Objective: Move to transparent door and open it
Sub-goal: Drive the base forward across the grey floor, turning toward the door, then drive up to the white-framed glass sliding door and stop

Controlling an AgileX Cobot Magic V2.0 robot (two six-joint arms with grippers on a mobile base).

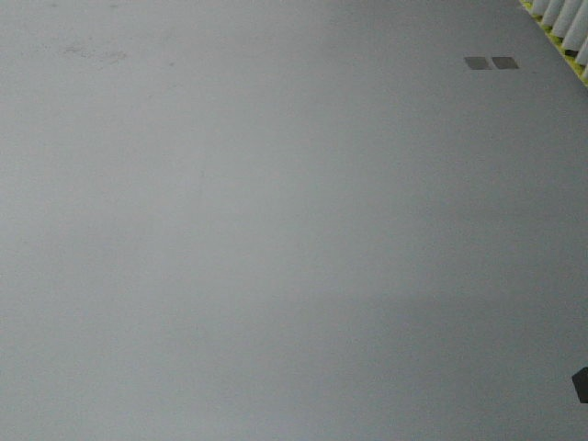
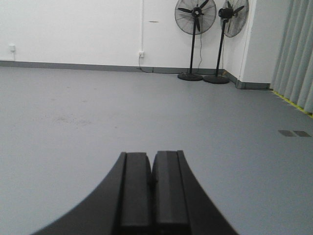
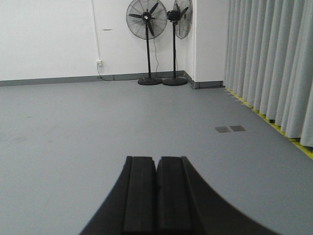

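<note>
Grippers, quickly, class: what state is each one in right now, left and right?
Left gripper: closed, pads pressed together, holding nothing.
Right gripper: closed, pads pressed together, holding nothing.

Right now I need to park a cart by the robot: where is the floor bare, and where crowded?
The grey floor is bare from the shut left gripper and right gripper out to the white wall. On the right, the curtain borders it, two floor plates lying near it. Only the far corner is crowded: two pedestal fans.
</note>
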